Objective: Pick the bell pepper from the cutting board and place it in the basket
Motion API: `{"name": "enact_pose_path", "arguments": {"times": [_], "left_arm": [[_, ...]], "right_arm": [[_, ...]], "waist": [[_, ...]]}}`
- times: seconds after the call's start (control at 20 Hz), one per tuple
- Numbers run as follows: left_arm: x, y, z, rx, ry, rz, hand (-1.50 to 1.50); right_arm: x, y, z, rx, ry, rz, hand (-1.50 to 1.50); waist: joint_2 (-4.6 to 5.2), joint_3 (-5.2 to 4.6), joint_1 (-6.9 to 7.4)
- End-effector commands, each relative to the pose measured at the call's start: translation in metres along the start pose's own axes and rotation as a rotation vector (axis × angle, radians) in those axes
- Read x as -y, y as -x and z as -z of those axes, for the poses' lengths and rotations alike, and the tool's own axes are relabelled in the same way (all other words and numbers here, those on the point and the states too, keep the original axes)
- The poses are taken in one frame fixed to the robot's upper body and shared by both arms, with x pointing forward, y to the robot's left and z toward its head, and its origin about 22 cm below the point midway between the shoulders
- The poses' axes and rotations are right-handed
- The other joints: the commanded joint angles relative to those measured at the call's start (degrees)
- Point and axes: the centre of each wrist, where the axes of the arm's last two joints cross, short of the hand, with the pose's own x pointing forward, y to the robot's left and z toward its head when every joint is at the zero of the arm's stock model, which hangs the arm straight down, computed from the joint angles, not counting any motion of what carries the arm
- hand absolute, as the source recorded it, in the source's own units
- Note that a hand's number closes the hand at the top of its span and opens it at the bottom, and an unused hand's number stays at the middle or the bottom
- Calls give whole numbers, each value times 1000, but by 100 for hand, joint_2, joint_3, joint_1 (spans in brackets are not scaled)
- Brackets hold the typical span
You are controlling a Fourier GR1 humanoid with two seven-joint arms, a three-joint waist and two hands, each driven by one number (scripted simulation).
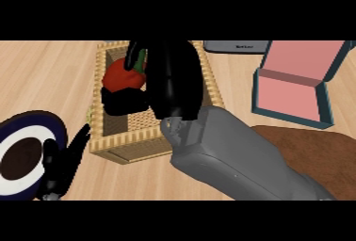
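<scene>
My right hand (173,80), black at the end of a grey forearm (236,160), reaches over the woven wicker rectangular basket (132,143). Its fingers (125,101) are curled round the red bell pepper with a green stem (124,77), which sits inside the basket's outline, toward its far left part; whether it touches the basket floor I cannot tell, since my hand covers much of it. The back of the hand and the forearm hide the basket's middle and the near part of its right wall.

My left hand (59,169) shows at the lower left, near the view's edge, fingers straight and slightly spread, holding nothing. It lies over the right rim of a round plate with a dark blue rim, white ring and dark brown centre (17,160), which rests on the light wooden tabletop (42,75) just left of the basket.

To the right of the basket stands an open box, teal outside and pink inside (295,94), its lid raised toward the far side. Behind it, at the upper edge, a grey rectangular object with small dark lettering (236,46) is partly visible. A dark brown wooden cutting board (319,150) lies at the lower right, partly under my right forearm, well apart from the pepper.
</scene>
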Motion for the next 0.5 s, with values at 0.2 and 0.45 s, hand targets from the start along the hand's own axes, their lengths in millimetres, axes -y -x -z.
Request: {"name": "enact_pose_path", "arguments": {"times": [0.2, 0.45], "left_arm": [[0, 34, -6, -115, -5, -27, 0], [3, 23, -5, -120, -22, -45, 0]], "right_arm": [[-19, 22, 18, -107, 18, 106, 150], [-36, 47, 24, -181, 64, -172, 150]], "waist": [[16, -53, -74], [-11, -53, -195]]}}
